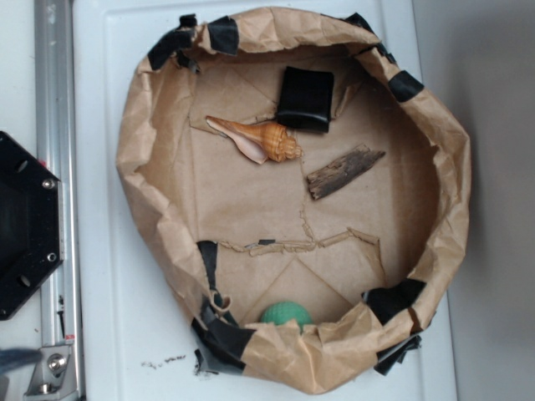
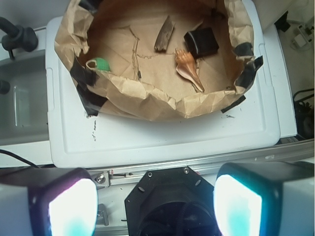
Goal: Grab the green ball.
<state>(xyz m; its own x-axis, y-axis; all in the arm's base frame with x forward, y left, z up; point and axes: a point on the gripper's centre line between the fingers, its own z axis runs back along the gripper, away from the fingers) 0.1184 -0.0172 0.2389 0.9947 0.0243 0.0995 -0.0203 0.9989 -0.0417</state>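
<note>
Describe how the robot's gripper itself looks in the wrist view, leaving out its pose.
Only the gripper shows, at the bottom of the wrist view. Its two fingers are blocky and pale grey, their rounded inner pads glowing white with teal and pink tinges. Between and behind them lies a black angular plate with screws. No cables or markings on it are discernible.

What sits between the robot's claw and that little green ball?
In the wrist view, the open gripper hangs outside the paper basin. Between it and the green ball lie bare white lid and the basin's crumpled paper wall, which partly hides the ball.
</note>
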